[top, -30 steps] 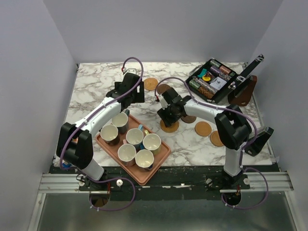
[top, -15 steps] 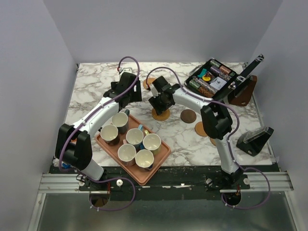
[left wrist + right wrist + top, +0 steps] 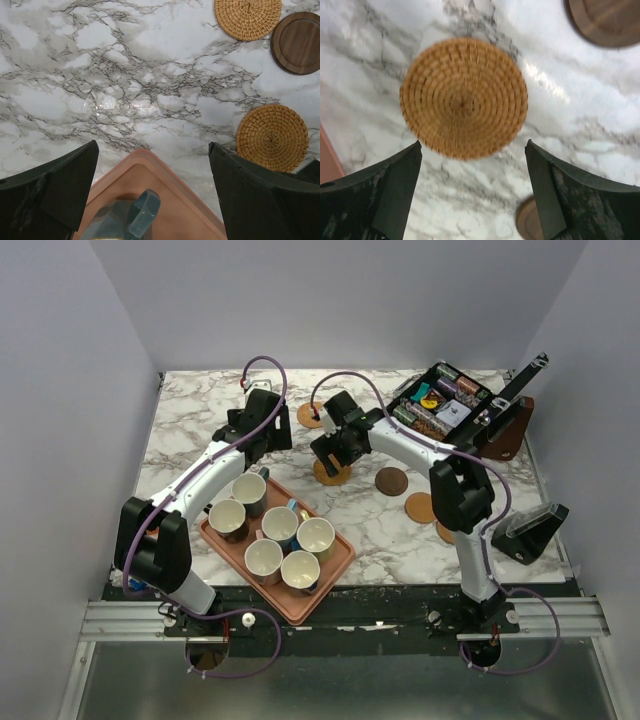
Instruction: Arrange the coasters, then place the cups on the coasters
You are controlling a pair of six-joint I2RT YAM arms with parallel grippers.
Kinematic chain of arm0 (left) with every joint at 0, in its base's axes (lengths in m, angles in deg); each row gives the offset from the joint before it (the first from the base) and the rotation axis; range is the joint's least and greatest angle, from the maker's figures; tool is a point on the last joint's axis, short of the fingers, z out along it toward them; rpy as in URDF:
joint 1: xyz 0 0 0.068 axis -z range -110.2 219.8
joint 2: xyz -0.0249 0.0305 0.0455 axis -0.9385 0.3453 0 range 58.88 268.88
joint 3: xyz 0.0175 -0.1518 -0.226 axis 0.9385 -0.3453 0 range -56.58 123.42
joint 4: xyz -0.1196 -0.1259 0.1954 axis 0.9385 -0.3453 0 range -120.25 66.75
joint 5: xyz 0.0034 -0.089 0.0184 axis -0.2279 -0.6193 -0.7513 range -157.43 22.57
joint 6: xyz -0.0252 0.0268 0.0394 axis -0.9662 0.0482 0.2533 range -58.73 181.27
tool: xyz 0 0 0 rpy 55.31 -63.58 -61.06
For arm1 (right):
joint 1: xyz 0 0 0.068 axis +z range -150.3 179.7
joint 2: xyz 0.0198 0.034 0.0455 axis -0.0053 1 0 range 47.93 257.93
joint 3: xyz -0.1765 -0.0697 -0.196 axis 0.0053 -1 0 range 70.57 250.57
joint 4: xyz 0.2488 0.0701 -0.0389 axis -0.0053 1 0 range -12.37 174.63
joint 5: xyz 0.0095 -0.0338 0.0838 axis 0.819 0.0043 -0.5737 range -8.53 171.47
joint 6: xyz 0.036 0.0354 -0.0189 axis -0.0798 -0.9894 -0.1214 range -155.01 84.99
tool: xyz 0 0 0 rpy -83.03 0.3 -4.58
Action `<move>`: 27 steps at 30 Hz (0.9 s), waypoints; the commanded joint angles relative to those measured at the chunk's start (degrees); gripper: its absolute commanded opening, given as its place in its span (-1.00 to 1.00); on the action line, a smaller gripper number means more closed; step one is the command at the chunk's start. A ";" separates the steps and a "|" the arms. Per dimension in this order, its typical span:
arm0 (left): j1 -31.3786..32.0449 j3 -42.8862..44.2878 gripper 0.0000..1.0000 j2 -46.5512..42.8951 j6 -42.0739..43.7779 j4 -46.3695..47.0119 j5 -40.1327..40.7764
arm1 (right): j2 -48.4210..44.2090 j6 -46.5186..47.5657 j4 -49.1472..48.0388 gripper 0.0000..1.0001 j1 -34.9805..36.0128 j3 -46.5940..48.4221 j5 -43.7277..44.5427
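Observation:
Several coasters lie on the marble. A woven coaster (image 3: 464,97) (image 3: 332,472) rests flat just ahead of my right gripper (image 3: 472,195) (image 3: 335,447), which stands open and empty above it. Dark brown coasters (image 3: 605,20) (image 3: 391,481) lie nearby, and another woven coaster (image 3: 310,415) (image 3: 248,17) sits farther back. Two tan coasters (image 3: 421,507) lie by the right arm. Several cups (image 3: 281,526) stand in the pink tray (image 3: 340,565). My left gripper (image 3: 152,190) (image 3: 262,435) hangs open over the tray's far corner (image 3: 150,172), above a grey-blue cup handle (image 3: 142,217).
A black box of small packets (image 3: 440,405) sits at the back right with a brown object (image 3: 505,430) beside it. A black stand (image 3: 525,530) is at the right edge. Both arms reach close together near the table's middle back.
My right gripper carried the woven coaster back and to the left, then opened and let it go on the marble. The left gripper drifted slightly to the left, still open.

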 commanded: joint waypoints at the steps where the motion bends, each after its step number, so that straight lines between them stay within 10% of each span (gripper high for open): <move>1: -0.13 -0.43 0.98 -1.43 -0.66 1.46 -0.34 | -7.21 -1.37 -1.64 0.84 -0.28 -8.54 0.18; 10: -0.22 0.45 0.98 -0.12 0.48 0.94 -1.48 | -9.85 0.03 -7.09 0.76 0.25 -20.07 -3.16; 27: -1.09 -0.60 0.98 -1.60 0.74 1.02 -0.69 | 4.29 0.74 -1.66 0.15 1.31 -3.04 5.10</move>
